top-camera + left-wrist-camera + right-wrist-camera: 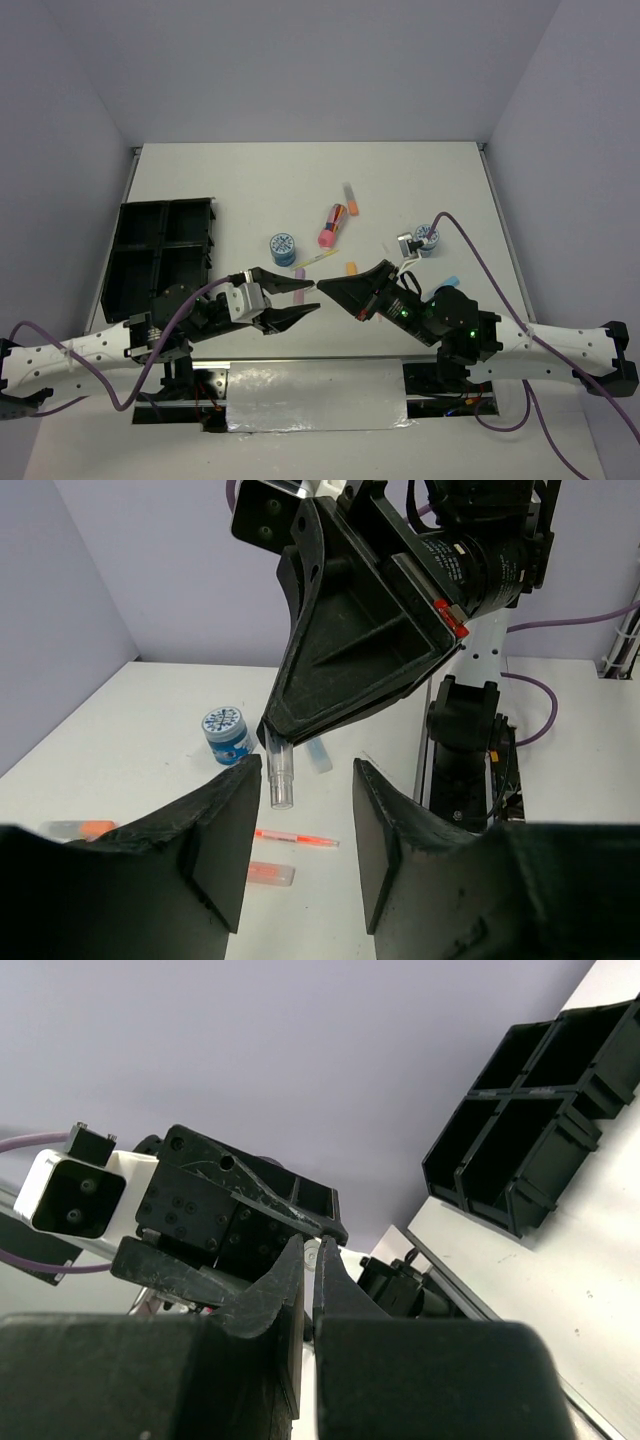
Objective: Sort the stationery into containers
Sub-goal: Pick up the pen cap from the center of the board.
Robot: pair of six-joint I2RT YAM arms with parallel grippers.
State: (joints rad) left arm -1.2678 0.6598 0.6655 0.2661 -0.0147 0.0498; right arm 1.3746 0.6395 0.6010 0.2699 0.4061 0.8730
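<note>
one short pale stick [281, 777], clear or whitish as far as i can tell in this light, is pinched in the closed tip of the right gripper [321, 285] and hangs out from it. the left gripper [306, 780] faces it with the jaws apart on both sides of the stick. one finger [232, 825] is just beside it, but i see no grip from this side yet.

around them, the other stationery lies on the table [240, 180]: two patterned rolls [283, 247] [427, 240], the pink-orange highlighter [333, 225], a yellow pen [315, 260], an orange pen [295, 837], orange sticks [351, 267] and a light-blue stick [318, 755]. the black tray [160, 243] stands at the far left, and its compartments look empty. so i judge that the sorting is only at its beginning, and almost everything is left to do.

the left arm [90, 350] and the right arm [560, 345] both stretch high and inward from their bases. the tips meet in the middle, above the near part of the table, which looks like a handover.
</note>
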